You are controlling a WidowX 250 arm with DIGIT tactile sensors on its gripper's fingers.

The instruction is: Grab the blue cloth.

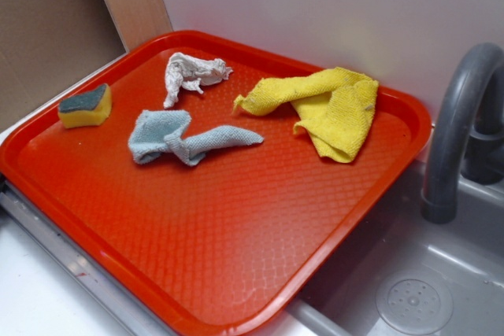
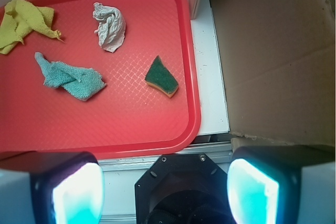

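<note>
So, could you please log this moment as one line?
gripper: open, off tray | blue cloth: untouched, crumpled on red tray | phase: pre-approach

I see the blue cloth [image 1: 185, 138] [image 2: 68, 77], a small pale grey-blue knit rag, lying crumpled and twisted flat on the red tray [image 1: 236, 234] [image 2: 105, 129].

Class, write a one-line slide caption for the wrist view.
Open gripper above red tray; blue cloth ungrasped.

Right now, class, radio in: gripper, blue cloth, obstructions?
Gripper open, empty, off tray. Blue cloth crumpled mid-tray, untouched. Nothing covering it.
</note>
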